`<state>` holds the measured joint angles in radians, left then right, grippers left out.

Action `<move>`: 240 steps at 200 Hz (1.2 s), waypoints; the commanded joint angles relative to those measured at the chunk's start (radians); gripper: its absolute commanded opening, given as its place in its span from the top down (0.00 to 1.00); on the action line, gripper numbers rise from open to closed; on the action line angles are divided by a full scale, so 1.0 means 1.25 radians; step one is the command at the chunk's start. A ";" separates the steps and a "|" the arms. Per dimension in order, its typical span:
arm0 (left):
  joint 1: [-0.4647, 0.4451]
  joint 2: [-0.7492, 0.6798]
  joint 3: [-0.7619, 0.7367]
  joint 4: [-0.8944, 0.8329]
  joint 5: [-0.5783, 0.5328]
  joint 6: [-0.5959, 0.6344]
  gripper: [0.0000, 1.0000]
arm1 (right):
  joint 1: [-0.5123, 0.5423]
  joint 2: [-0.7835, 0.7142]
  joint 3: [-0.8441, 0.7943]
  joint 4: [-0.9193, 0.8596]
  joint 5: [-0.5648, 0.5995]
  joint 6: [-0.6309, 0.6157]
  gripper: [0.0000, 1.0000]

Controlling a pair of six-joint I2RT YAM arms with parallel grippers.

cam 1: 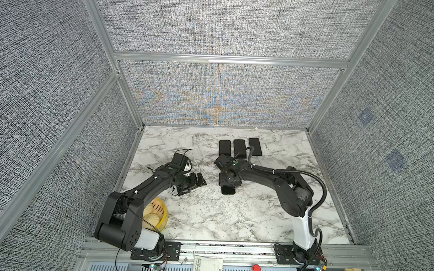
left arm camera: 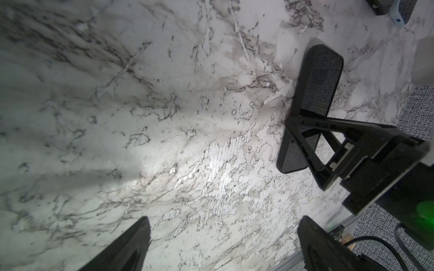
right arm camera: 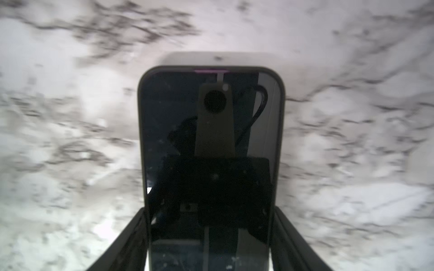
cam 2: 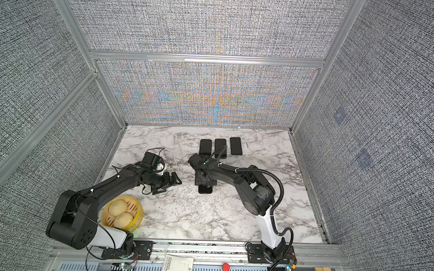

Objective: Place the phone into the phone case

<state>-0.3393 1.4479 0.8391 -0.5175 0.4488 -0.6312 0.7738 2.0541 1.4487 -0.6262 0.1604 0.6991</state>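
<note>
A black phone (right arm camera: pixel 211 140) with a glossy screen lies flat on the marble table (cam 1: pixel 208 215), near its middle. My right gripper (right arm camera: pixel 209 211) points down over it, one finger against each long edge. In both top views only the phone's near end (cam 1: pixel 227 190) (cam 2: pixel 205 189) sticks out from under the right gripper (cam 1: pixel 228 182). My left gripper (cam 1: pixel 194 186) (left arm camera: pixel 223 225) hovers wide open and empty to the left, apart from the phone (left arm camera: pixel 317 82). Three black slabs (cam 1: pixel 225 147) (cam 1: pixel 239 148) (cam 1: pixel 255 146) lie in a row at the back. I cannot tell which is the phone case.
A yellow steamer basket (cam 2: pixel 137 221) holding two buns stands at the front left, beside the left arm's base. Grey fabric walls enclose the table on three sides. A red button (cam 1: pixel 256 268) and a paper tag (cam 1: pixel 207 267) sit on the front rail.
</note>
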 commanded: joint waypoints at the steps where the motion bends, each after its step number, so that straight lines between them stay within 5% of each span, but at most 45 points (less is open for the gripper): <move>1: 0.000 0.017 0.019 0.003 0.019 0.017 0.01 | -0.063 -0.035 -0.022 -0.049 -0.027 -0.131 0.37; 39: 0.000 0.030 0.037 0.015 0.041 0.015 0.01 | -0.204 -0.094 -0.058 -0.075 -0.066 -0.298 0.39; 99: 0.000 0.048 0.070 0.005 0.053 0.023 0.01 | -0.332 -0.049 0.002 -0.103 -0.108 -0.425 0.41; 188: 0.001 0.057 0.078 0.008 0.053 0.023 0.01 | -0.379 -0.045 -0.027 -0.064 -0.114 -0.376 0.38; 240: 0.001 0.051 0.077 0.007 0.035 0.030 0.01 | -0.373 -0.054 -0.023 -0.066 -0.090 -0.379 0.17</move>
<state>-0.3389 1.5177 0.9310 -0.5171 0.5037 -0.6094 0.3023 2.0068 1.4139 -0.6991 0.0246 0.2230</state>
